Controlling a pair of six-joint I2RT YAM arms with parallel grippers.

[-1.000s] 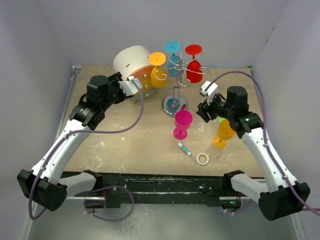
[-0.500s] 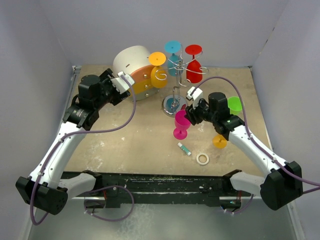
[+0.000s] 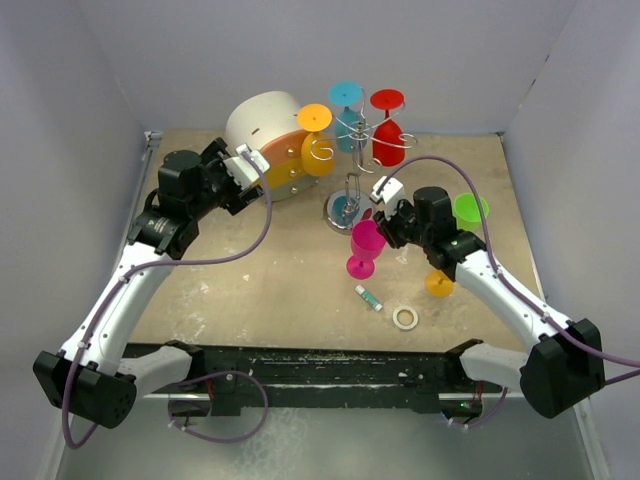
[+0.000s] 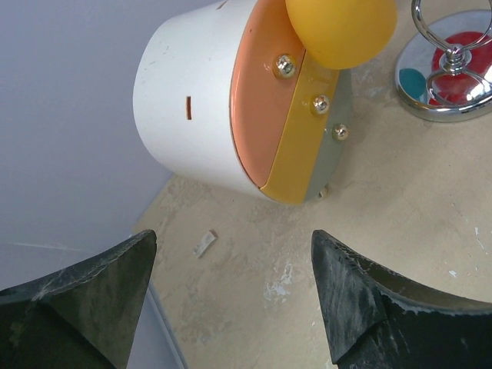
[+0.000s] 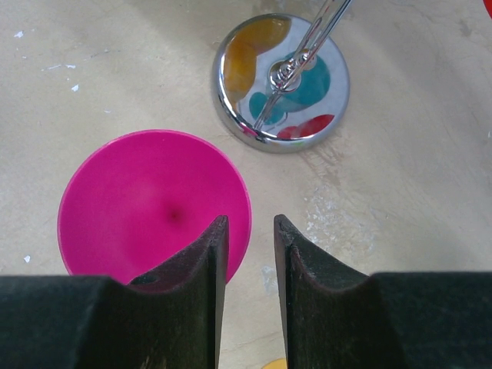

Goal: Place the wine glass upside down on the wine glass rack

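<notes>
A pink wine glass point(image 3: 365, 245) stands upright on the table in front of the wine glass rack point(image 3: 357, 140). The rack is silver wire on a round chrome base point(image 3: 348, 208). Orange, teal and red glasses hang upside down on its arms. My right gripper point(image 3: 381, 230) is at the pink glass's right side. In the right wrist view the gripper point(image 5: 247, 224) is narrowly open. Its jaws straddle the right rim of the pink bowl point(image 5: 146, 204). My left gripper point(image 3: 250, 178) is wide open and empty point(image 4: 231, 254) by the drawer box.
A white-and-orange round drawer box point(image 3: 268, 140) lies at the back left. A green glass point(image 3: 468, 210) and an orange glass point(image 3: 438, 283) stand behind my right arm. A small tube point(image 3: 369, 297) and a tape roll point(image 3: 405, 318) lie near the front. Walls enclose the table.
My right arm has moved slightly left and down to the pink glass, uncovering the green glass. My left gripper has opened wider.
</notes>
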